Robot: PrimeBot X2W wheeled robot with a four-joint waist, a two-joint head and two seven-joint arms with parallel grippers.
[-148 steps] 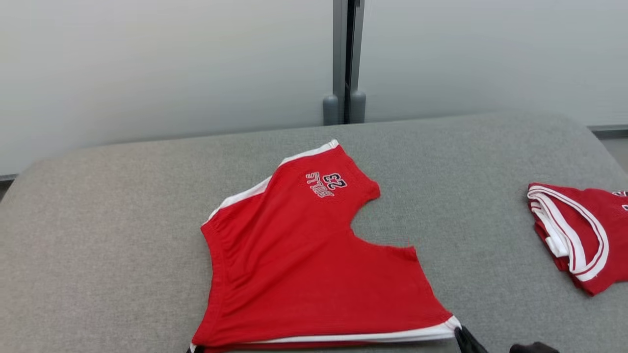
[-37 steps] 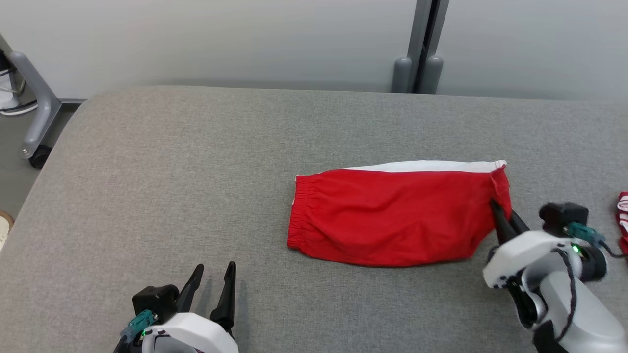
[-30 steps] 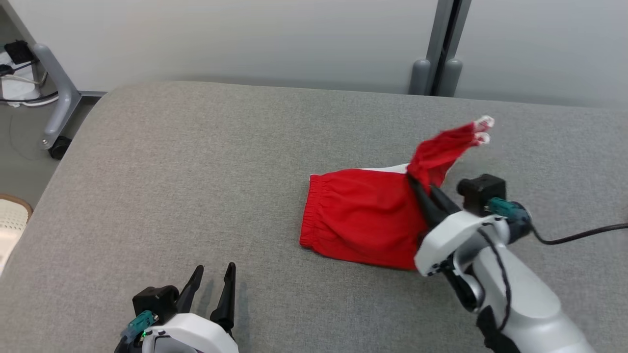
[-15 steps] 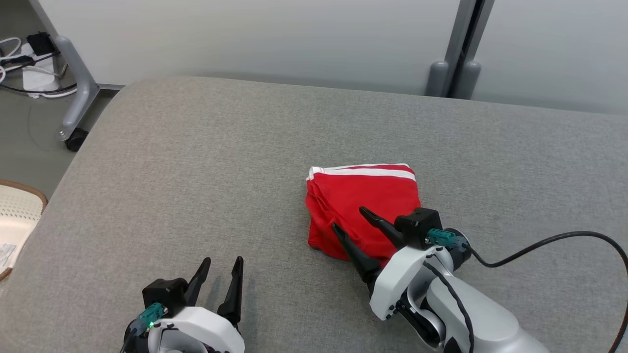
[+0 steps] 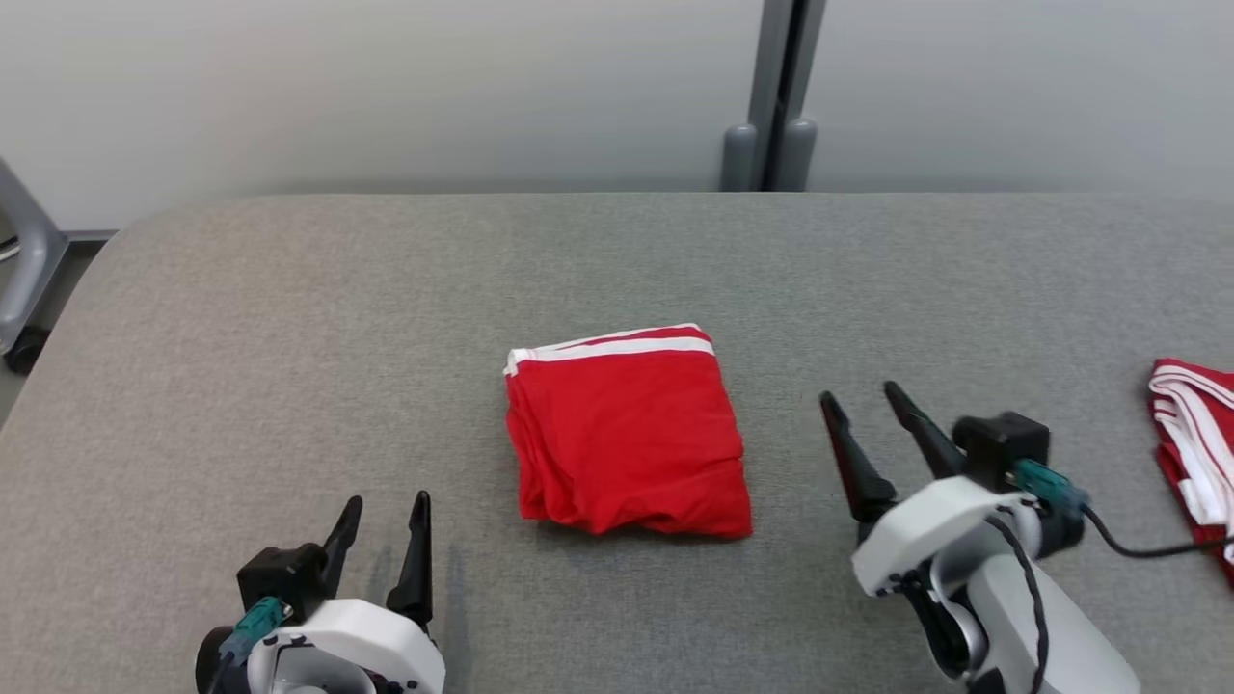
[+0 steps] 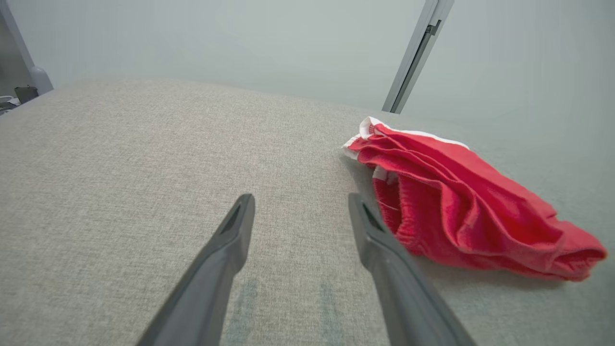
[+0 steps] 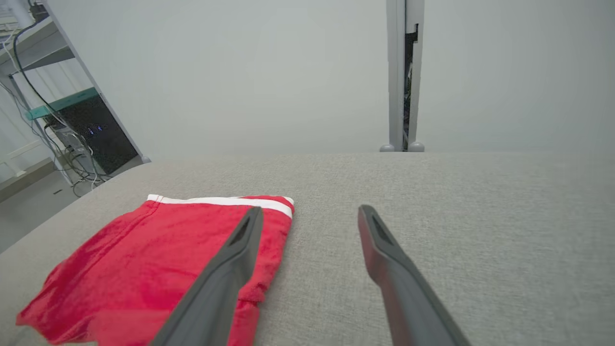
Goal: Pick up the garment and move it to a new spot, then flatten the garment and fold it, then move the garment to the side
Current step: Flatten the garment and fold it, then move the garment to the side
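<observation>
Withdrawn from the red white-trimmed fabric garment [image 5: 627,443], now folded square at the middle of the grey fabric-covered worktop [image 5: 289,318], the right pincer [image 5: 856,391] stands open and empty like the left pincer [image 5: 388,499], so only the sideways move seems left.

**Claw wide open, folded garment right beside it**

The right claw [image 7: 310,210] has both dark fingers [image 7: 226,274] spread wide, with grey table [image 7: 456,192] showing between them. The folded red garment [image 7: 144,250], white stripe along its far edge, lies flat on the left, partly behind one finger. A grey post [image 7: 401,72] stands at the back.
</observation>
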